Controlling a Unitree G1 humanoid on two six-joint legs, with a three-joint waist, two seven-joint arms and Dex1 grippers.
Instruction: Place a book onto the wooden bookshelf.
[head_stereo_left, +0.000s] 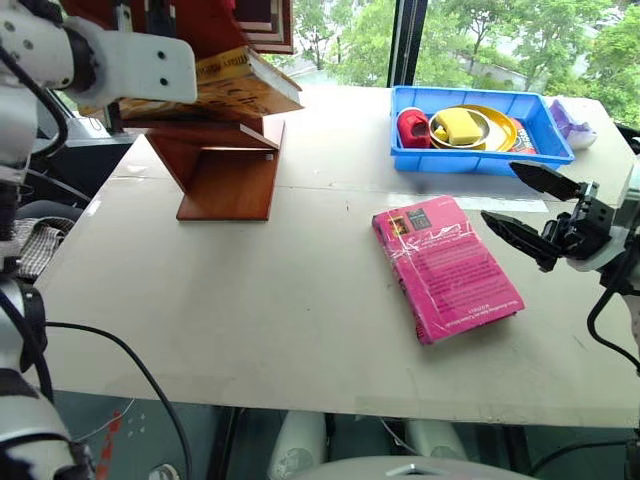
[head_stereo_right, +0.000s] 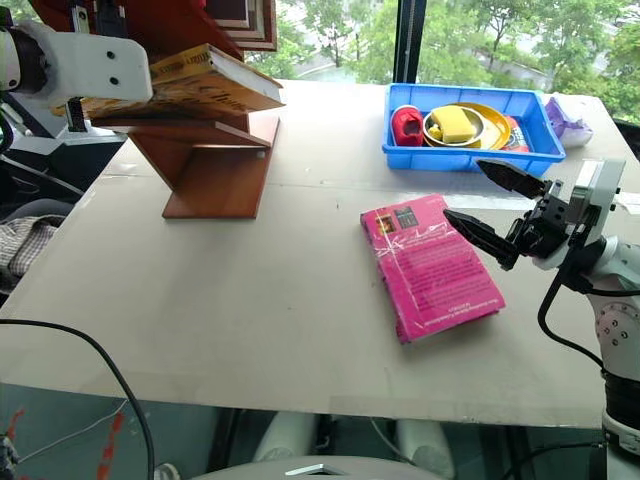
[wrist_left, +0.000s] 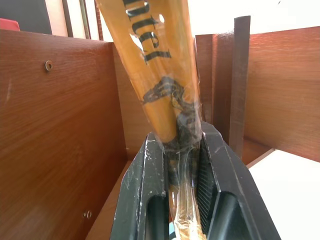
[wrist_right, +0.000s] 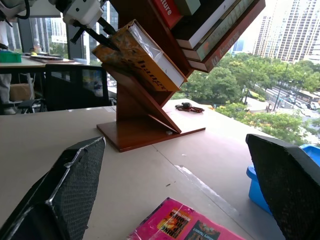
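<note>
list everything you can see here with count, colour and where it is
book: 1, golden-yellow, held at the wooden bookshelf's lower board, far left of the table
wooden bookshelf: 1, reddish-brown, far left of the table, other books stacked on its upper shelf
pink book: 1, bright pink, lying flat on the table, right of centre
blue tray: 1, blue, far right of the table by the window
yellow plate: 1, yellow, in the blue tray
bowl: 1, pale with a yellow block in it, on the yellow plate
red item: 1, red, left end of the tray
table: 1, pale grey
left gripper: black fingers shut on the book
right gripper: black fingers open, above the pink book's right edge
</note>
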